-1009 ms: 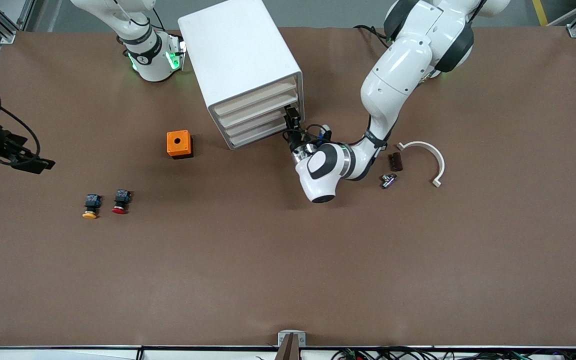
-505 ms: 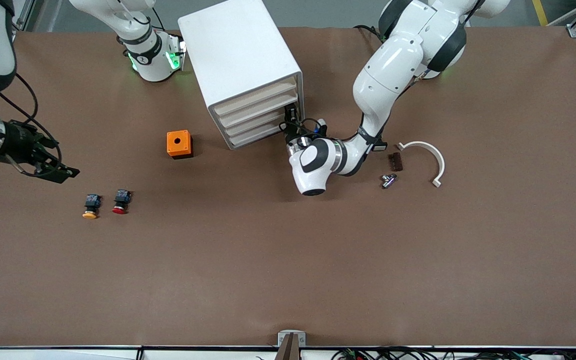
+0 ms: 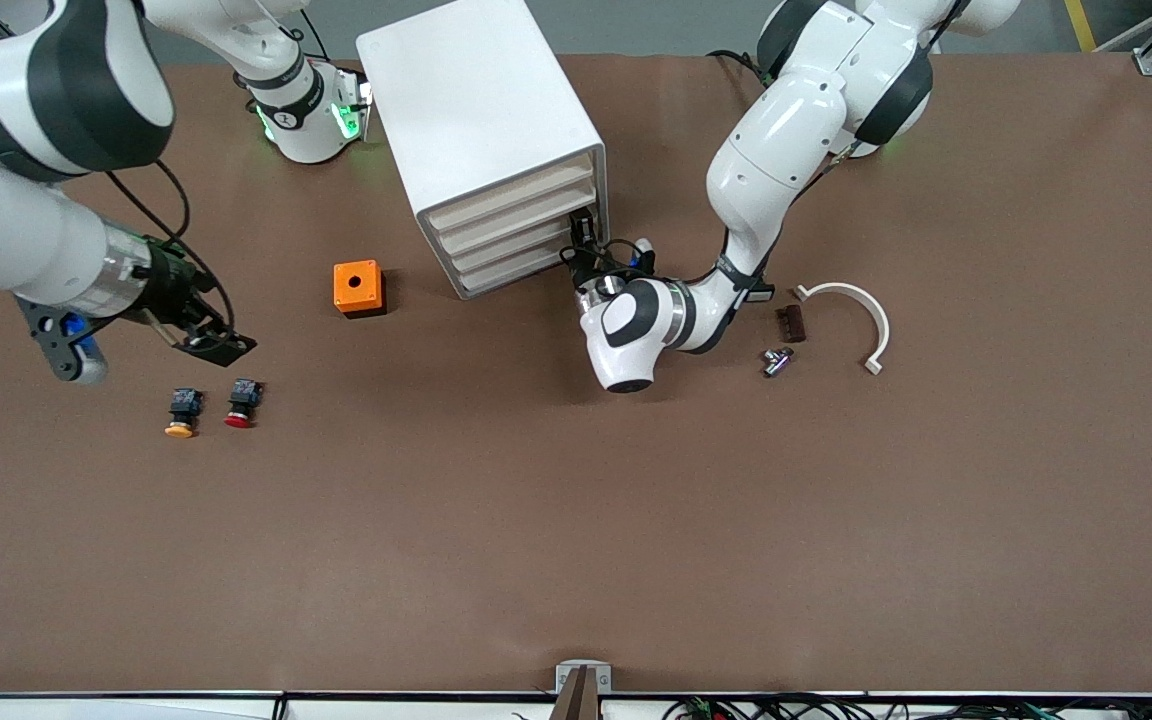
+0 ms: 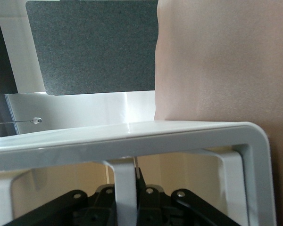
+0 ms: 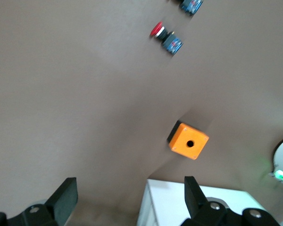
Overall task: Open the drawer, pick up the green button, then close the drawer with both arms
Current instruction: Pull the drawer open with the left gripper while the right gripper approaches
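The front half of the brown bench (image 3: pixel 576 540) lies bare up to its edge. Farther back, toward the right arm's end, sit the yellow-orange-capped button (image 3: pixel 181 412) and red-capped button (image 3: pixel 240 402). The right hand (image 3: pixel 221 345) hovers high above them, fingers (image 5: pixel 66 197) spread wide and empty. Farther still stands an orange box (image 3: pixel 357 288). The left hand (image 3: pixel 586 240) is pinched on a white bar (image 4: pixel 125 188) at the cabinet's (image 3: pixel 481 130) front corner, beside the bottom drawer (image 3: pixel 521 268), which is closed. The front and left wrist views show that grip. The green button is not visible.
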Robot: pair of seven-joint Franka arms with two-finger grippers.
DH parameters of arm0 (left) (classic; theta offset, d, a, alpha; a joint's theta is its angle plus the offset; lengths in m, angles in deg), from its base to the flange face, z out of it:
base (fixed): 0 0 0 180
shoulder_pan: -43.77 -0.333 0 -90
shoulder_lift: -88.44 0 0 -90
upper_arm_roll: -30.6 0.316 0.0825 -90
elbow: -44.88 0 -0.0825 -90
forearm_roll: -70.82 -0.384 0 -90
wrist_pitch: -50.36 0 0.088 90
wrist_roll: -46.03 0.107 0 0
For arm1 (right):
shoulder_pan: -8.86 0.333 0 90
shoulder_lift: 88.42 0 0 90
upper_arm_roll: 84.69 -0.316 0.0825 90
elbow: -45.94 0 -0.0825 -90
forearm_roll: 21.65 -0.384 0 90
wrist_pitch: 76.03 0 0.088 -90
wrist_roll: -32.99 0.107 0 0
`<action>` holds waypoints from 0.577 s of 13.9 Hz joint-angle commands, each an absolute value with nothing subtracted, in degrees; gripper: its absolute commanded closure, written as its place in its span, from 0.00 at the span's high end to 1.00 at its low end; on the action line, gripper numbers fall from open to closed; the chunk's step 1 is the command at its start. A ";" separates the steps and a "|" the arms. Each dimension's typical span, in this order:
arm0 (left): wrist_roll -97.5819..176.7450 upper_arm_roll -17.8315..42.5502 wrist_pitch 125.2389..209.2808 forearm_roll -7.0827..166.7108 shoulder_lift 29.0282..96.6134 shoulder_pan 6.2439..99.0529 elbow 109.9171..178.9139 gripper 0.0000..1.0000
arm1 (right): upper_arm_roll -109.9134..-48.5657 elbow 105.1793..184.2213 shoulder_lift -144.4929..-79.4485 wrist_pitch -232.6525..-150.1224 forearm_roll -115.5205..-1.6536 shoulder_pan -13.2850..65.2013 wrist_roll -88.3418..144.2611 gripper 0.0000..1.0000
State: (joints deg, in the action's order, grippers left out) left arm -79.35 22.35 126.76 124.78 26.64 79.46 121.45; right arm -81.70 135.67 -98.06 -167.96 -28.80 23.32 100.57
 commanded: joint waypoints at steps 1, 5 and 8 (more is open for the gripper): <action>-78.42 23.04 126.21 126.02 26.13 77.62 120.64 0.05 | -81.17 137.26 -97.03 -171.73 -29.04 27.30 107.15 1.00; -78.42 23.04 127.43 126.02 26.13 74.81 120.38 0.06 | -81.26 137.26 -99.83 -174.29 -29.21 31.27 112.33 1.00; -78.33 23.04 129.81 126.71 26.22 72.08 120.29 0.07 | -81.26 137.35 -101.42 -177.63 -29.30 33.90 118.24 1.00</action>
